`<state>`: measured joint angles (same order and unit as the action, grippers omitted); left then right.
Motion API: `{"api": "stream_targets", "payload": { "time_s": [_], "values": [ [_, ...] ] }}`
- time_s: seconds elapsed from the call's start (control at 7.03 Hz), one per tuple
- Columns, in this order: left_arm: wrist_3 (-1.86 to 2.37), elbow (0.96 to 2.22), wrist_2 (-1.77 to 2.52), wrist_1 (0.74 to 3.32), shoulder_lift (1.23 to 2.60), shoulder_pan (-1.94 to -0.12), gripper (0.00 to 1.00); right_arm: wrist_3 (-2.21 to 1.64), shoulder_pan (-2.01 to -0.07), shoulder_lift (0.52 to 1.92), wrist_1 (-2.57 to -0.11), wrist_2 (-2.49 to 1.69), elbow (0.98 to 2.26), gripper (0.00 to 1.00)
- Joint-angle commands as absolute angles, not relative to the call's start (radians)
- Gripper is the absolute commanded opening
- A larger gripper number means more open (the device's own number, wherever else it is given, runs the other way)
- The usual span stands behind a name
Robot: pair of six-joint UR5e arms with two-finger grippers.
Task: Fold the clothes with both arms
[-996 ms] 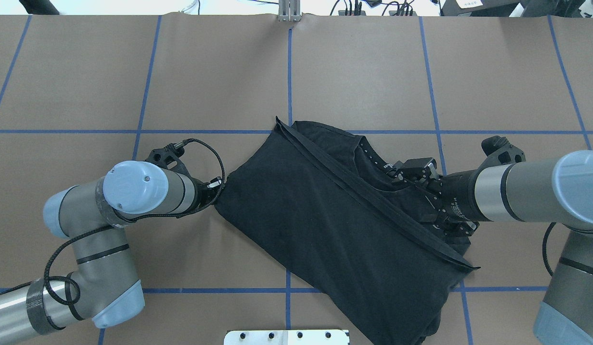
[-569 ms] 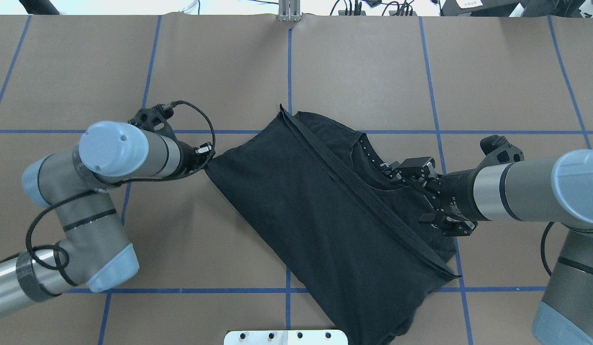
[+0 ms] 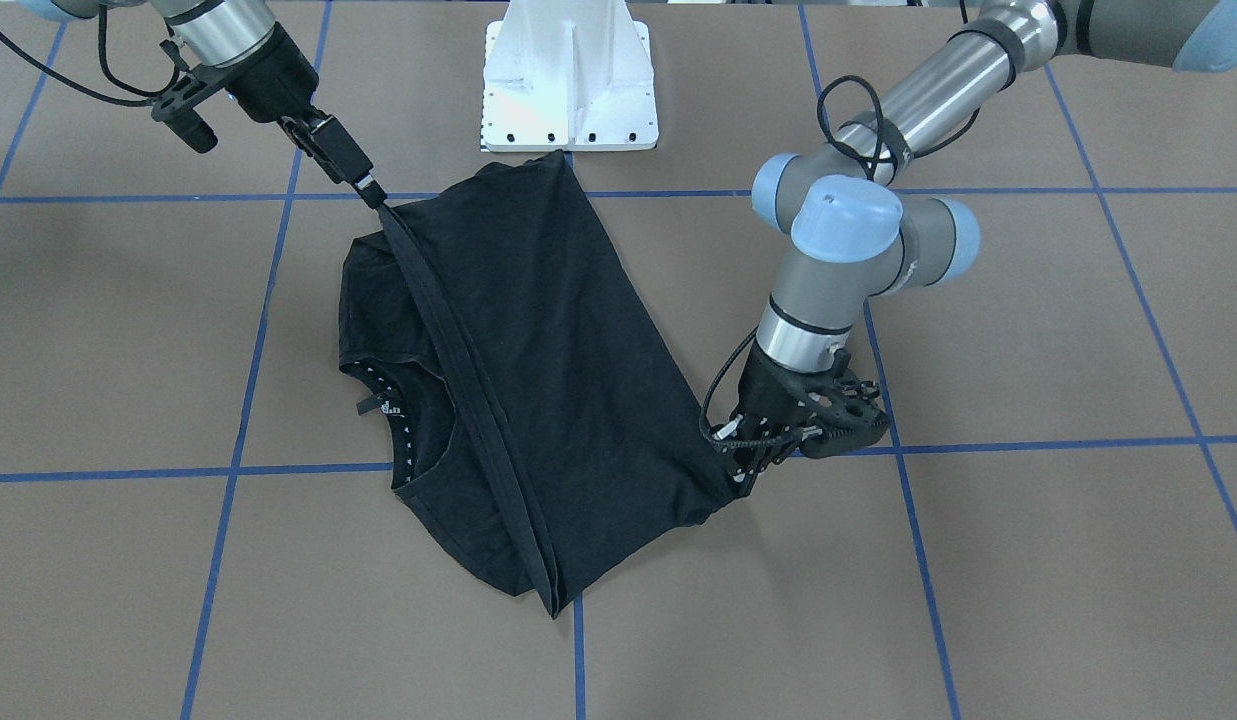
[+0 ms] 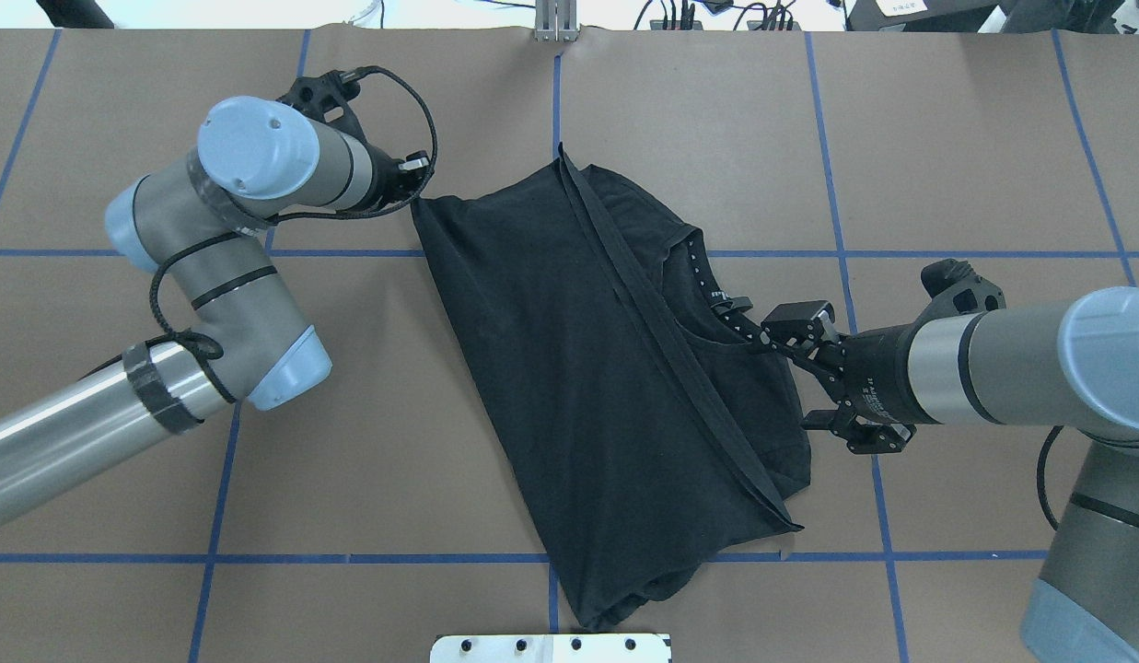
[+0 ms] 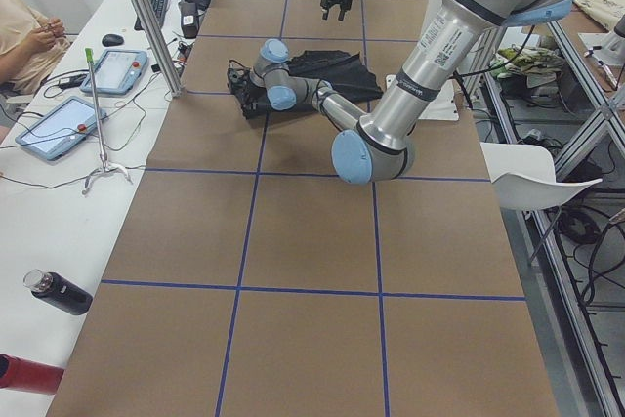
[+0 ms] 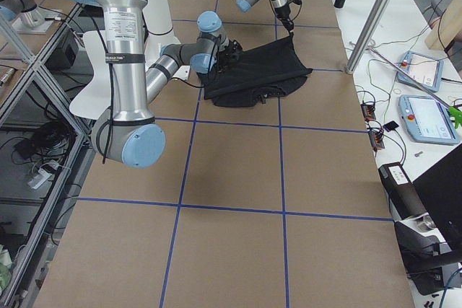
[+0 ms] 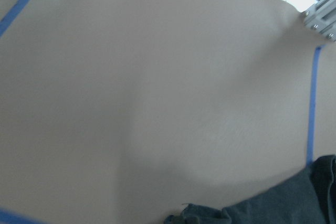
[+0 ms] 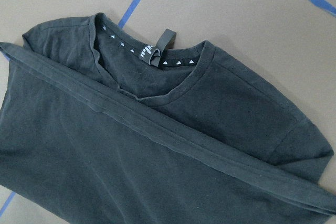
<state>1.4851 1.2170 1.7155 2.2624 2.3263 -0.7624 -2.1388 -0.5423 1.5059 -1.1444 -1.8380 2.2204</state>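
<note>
The clothes are one black T-shirt (image 4: 578,368) lying folded over on the table, plain side up. A hem band crosses it diagonally, and the collar (image 8: 152,56) with its label shows beside the band. My left gripper (image 4: 412,189) is shut on the shirt's far left corner, seen also in the front view (image 3: 733,470). My right gripper (image 4: 795,378) hangs open above the shirt's right edge near the collar. It holds nothing, and its fingers are out of the right wrist view. That view shows the T-shirt (image 8: 157,156) from above.
Blue tape lines divide the brown table (image 4: 716,138) into squares. The white pedestal base (image 3: 568,70) stands at the near edge, just behind the shirt's lower end. A metal bracket (image 4: 555,23) sits at the far edge. A side bench holds tablets (image 5: 59,124) and a bottle (image 5: 59,292).
My left gripper has pulled its corner toward the table's far side. The shirt swung round and slid that way with it. The right gripper has stayed in place, open.
</note>
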Motion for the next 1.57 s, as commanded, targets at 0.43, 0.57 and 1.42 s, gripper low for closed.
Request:
{"api": "stream_targets", "payload": {
  "time_s": [0.43,0.57,1.42],
  "values": [
    [1.384,0.649,1.677,2.620,2.638,-0.833,0.00,-2.141,-0.540,1.499,-1.147,-1.830,2.206,1.00],
    [1.381,0.649,1.678,2.632,2.637,-0.841,0.72,-2.141,-0.538,1.465,-1.146,-1.825,2.159,1.00],
    [1.284,1.366,1.871,2.608,2.079,-0.884,1.00,-1.612,-0.381,1.068,-1.663,-1.720,1.996,0.88]
  ]
}}
